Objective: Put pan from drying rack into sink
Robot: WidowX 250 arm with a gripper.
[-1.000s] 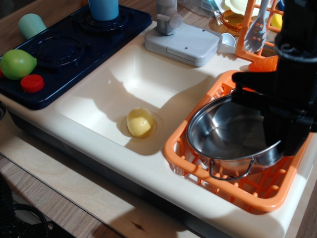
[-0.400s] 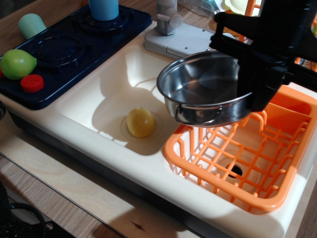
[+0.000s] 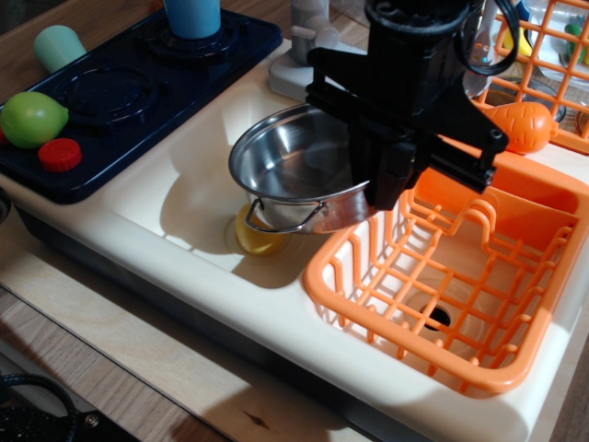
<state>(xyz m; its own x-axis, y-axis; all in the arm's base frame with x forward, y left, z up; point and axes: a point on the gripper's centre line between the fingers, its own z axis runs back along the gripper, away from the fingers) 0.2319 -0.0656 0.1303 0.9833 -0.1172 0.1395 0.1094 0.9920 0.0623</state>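
Observation:
The pan [image 3: 293, 166] is a shiny steel pot with wire loop handles. It hangs in the air over the basin of the cream-white sink [image 3: 175, 198], its right rim held by my black gripper [image 3: 375, 175]. The gripper is shut on the pan's rim. The pan sits just above a yellow lemon-like object [image 3: 250, 238] on the sink's drain and partly hides it. The orange drying rack [image 3: 451, 285] to the right holds nothing.
A dark blue stovetop [image 3: 120, 83] at the left carries a green fruit [image 3: 32, 118], a red cap [image 3: 60, 155] and a blue cup [image 3: 193, 17]. A grey faucet block [image 3: 304, 46] stands behind the sink. An orange carrot [image 3: 523, 124] and an orange wire rack [image 3: 548, 64] are at the back right.
The gripper lifted the pan out of the orange rack, carried it left, and now holds it lower over the sink above the yellow object. The rack has emptied.

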